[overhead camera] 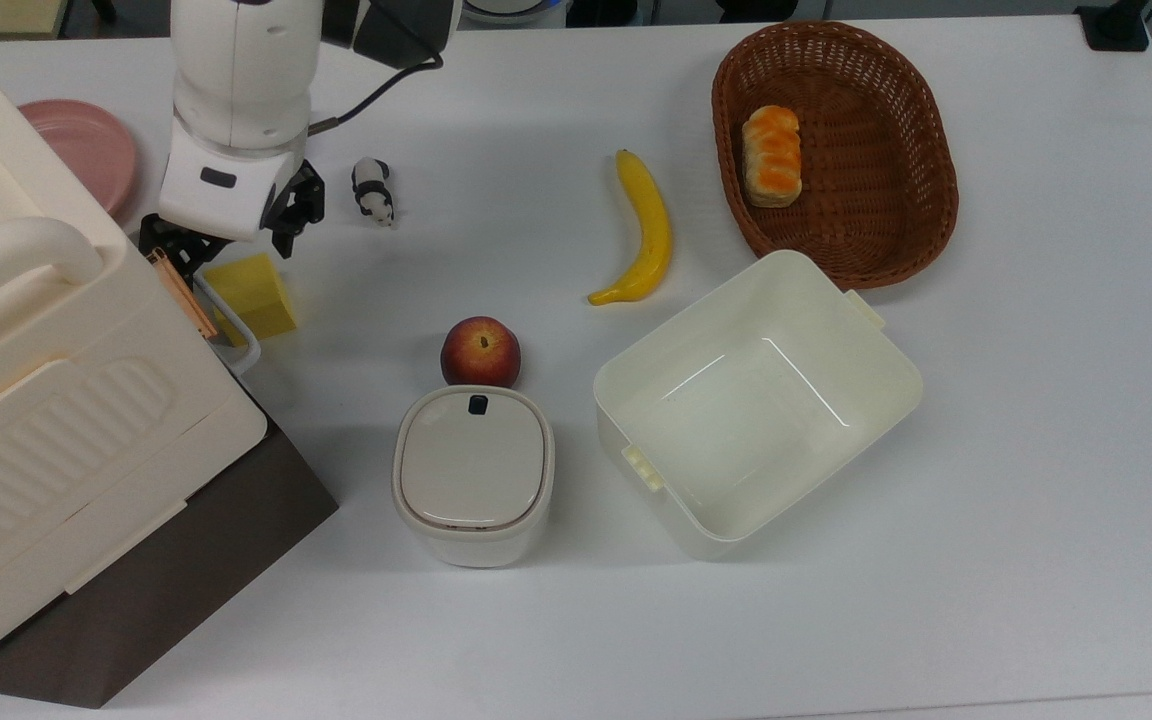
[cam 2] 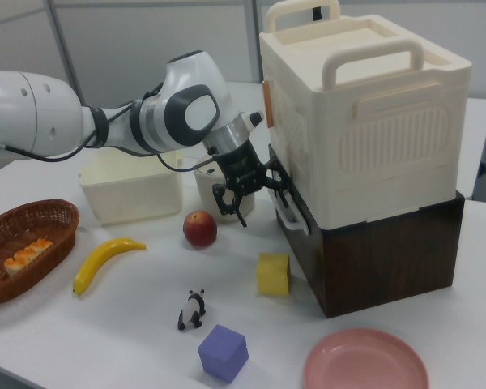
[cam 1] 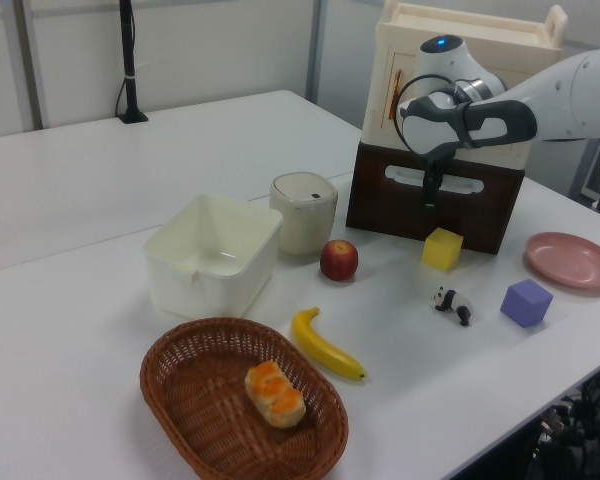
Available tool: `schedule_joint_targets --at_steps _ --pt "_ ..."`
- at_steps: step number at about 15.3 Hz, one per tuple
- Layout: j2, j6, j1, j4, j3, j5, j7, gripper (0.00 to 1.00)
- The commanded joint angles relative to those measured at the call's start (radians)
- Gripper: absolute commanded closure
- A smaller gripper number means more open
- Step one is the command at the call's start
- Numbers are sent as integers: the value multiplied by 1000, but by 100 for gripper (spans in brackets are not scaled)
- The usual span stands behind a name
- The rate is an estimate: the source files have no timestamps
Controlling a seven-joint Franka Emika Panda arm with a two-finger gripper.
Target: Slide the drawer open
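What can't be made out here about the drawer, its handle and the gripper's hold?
- Drawer: in the top view the big cream case covers it from above, so how far it is out is hidden.
- Handle: in the left view the gripper stands in front of it; contact can't be told.
- Gripper: in the top view the arm's white wrist covers it; the right view shows it open, holding nothing.

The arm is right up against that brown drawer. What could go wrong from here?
1. The gripper is open beside the thin white handle; if it closes off-centre, it might slip off.
2. The yellow cube sits just in front of the drawer, so the sliding front may shove it.
3. The cream case stacked on top could shift if the pull jerks.
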Motion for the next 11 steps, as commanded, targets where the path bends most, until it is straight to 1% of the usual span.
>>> schedule_joint_targets --at_steps 1,2,4,6,11 --pt "-3 29 5 -16 -8 -29 21 0" --pt "-3 29 5 -16 -8 -29 21 15" --pt "-3 29 5 -16 -8 -28 23 16" --pt "-3 29 5 -16 -8 -28 23 21" --pt "-3 29 5 -15 -6 -28 23 20"
